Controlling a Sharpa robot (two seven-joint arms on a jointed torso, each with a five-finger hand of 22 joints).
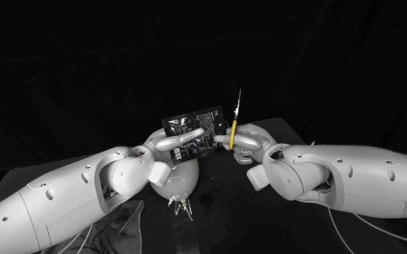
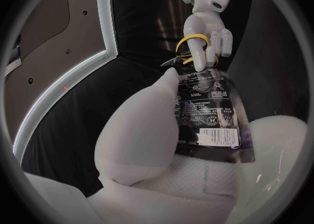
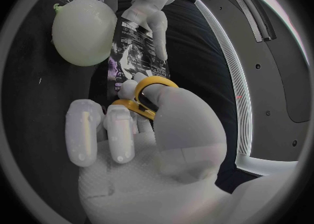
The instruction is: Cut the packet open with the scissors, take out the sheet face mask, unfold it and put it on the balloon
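Note:
My left hand (image 1: 174,141) holds a dark printed packet (image 1: 197,131) upright above the table; the packet (image 2: 211,111) also shows in the left wrist view. My right hand (image 1: 246,141) grips yellow-handled scissors (image 1: 233,126), blades pointing up along the packet's right edge. Its fingers (image 3: 118,130) pass through the yellow handle loops (image 3: 147,94), right against the packet (image 3: 137,54). A pale balloon (image 1: 176,180) lies on the table below my left hand and appears as the balloon (image 3: 83,30) in the right wrist view.
A crumpled clear wrapper (image 1: 182,207) lies by the balloon's knot. Grey cloth and thin cables (image 1: 110,230) sit at the table's near left. The table's dark edge (image 3: 229,72) runs behind the hands.

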